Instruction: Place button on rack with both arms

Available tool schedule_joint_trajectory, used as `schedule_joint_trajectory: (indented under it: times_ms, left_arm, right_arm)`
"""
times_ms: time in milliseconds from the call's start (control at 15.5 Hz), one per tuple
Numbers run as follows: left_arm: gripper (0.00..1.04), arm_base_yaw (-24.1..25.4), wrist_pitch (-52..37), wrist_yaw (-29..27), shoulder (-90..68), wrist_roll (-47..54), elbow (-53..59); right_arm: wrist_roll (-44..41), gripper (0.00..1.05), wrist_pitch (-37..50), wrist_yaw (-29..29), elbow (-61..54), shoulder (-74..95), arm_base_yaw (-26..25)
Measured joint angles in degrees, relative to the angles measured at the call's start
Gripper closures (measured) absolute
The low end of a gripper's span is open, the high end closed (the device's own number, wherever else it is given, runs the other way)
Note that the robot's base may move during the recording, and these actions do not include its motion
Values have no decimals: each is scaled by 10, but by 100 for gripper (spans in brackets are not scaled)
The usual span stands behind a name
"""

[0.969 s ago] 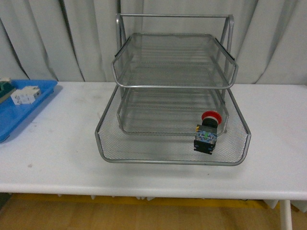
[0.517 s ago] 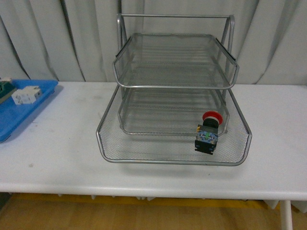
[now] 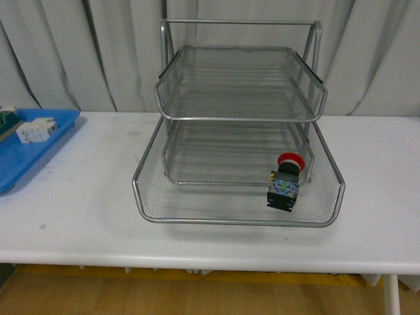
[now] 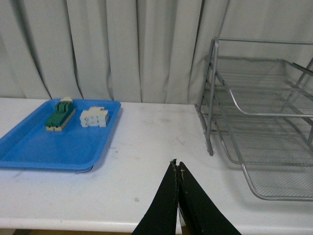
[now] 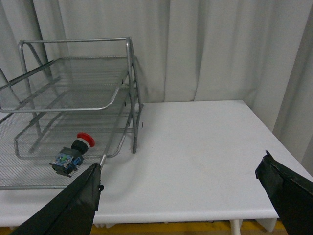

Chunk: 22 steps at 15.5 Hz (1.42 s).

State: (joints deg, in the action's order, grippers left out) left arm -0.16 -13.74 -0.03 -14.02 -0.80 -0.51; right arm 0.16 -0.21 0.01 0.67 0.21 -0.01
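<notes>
The button (image 3: 285, 181), red cap on a black body with bluish bits, lies in the right front of the bottom tray of the silver wire rack (image 3: 236, 213). It also shows in the right wrist view (image 5: 71, 153), inside the rack (image 5: 73, 105). No arm shows in the front view. My left gripper (image 4: 177, 164) is shut and empty above the white table, between the blue tray and the rack (image 4: 264, 117). My right gripper (image 5: 181, 166) is wide open and empty over the table, to the right of the rack.
A flat blue tray (image 4: 29, 152) at the table's left end holds a green-topped beige block (image 4: 60, 113) and a white block (image 4: 94, 117); the tray also shows in the front view (image 3: 26, 161). White curtains hang behind the table (image 3: 79, 197).
The front view has shifted very slightly; the button and rack stay where they were.
</notes>
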Motion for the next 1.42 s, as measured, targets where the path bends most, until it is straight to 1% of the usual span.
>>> schedule_joint_trajectory:
  times_ms: [258, 323, 388, 452, 581, 1292, 1357, 1421]
  left_arm:
    - [103, 0, 40, 0, 43, 0, 0]
    - [103, 0, 109, 0, 86, 0, -1]
    - [103, 0, 142, 0, 133, 0, 0]
    - [103, 0, 130, 0, 137, 0, -3]
    - [103, 0, 142, 0, 136, 0, 0]
    - [103, 0, 139, 0, 137, 0, 0]
    - [101, 0, 139, 0, 137, 0, 0]
    - [92, 0, 139, 0, 137, 0, 0]
  right_arm:
    - [0, 6, 0, 0, 0, 0, 0]
    - [0, 6, 0, 0, 0, 0, 0]
    - [0, 6, 0, 0, 0, 0, 0]
    - [0, 6, 0, 0, 0, 0, 0]
    - [0, 6, 0, 0, 0, 0, 0]
    - [0, 6, 0, 0, 0, 0, 0]
    - [0, 6, 0, 0, 0, 0, 0]
    - [0, 6, 0, 0, 0, 0, 0]
